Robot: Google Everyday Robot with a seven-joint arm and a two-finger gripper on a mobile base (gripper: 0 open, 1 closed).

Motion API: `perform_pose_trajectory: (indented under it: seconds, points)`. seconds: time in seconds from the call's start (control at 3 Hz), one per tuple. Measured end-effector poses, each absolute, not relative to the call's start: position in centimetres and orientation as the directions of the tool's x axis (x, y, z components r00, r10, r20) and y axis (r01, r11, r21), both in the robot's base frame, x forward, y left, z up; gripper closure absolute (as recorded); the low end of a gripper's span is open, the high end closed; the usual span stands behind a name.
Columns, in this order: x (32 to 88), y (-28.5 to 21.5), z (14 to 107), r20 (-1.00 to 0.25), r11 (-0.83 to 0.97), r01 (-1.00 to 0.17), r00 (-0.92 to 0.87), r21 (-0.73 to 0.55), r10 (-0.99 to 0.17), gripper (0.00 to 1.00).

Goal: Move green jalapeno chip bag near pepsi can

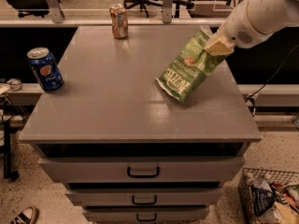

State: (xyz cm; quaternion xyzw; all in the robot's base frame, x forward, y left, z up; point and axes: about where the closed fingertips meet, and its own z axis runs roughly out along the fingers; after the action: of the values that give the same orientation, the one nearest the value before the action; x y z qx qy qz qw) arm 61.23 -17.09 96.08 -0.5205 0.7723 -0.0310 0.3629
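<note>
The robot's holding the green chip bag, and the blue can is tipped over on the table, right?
Not quite. The gripper holds the green chip bag by its top end, but the blue can isn't tipped over: the camera view shows it standing upright on the table.
</note>
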Motion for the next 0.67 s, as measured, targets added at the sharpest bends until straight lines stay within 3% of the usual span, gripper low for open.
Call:
perform_pose_trajectory:
  seconds: [0.67]
  points:
    - [65.0,-14.8,95.6,-0.614,0.483,-0.767,-0.15,-0.423,-0.775,1.0]
